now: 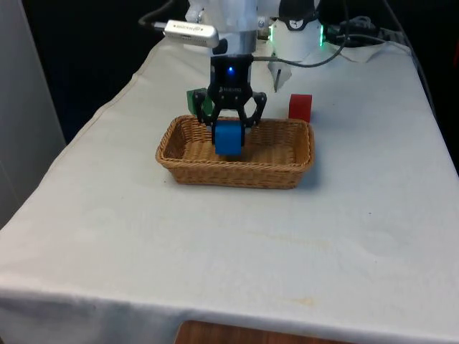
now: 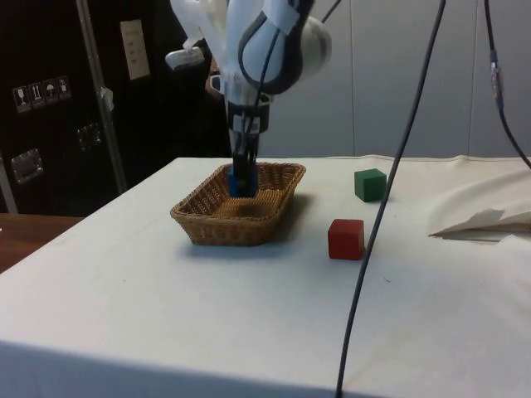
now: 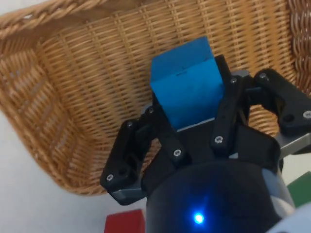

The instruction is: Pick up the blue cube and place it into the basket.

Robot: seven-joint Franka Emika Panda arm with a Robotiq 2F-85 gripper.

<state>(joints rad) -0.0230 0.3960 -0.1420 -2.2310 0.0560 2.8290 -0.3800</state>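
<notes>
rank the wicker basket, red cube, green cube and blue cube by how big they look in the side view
1. Woven wicker basket, clearly largest.
2. Red cube.
3. Green cube, which sits farther from the camera, so it may match the red one.
Blue cube: partly hidden by the black end effector, so unranked.

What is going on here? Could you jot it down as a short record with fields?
end effector: shut on the blue cube, inside the basket
blue cube: gripped between the fingers, tilted in the wrist view; whether it touches the basket floor cannot be told
basket: wicker, on the white cloth
red cube: on the cloth outside the basket, beyond its far rim
green cube: on the cloth outside the basket
step left: release the blue cube
</notes>
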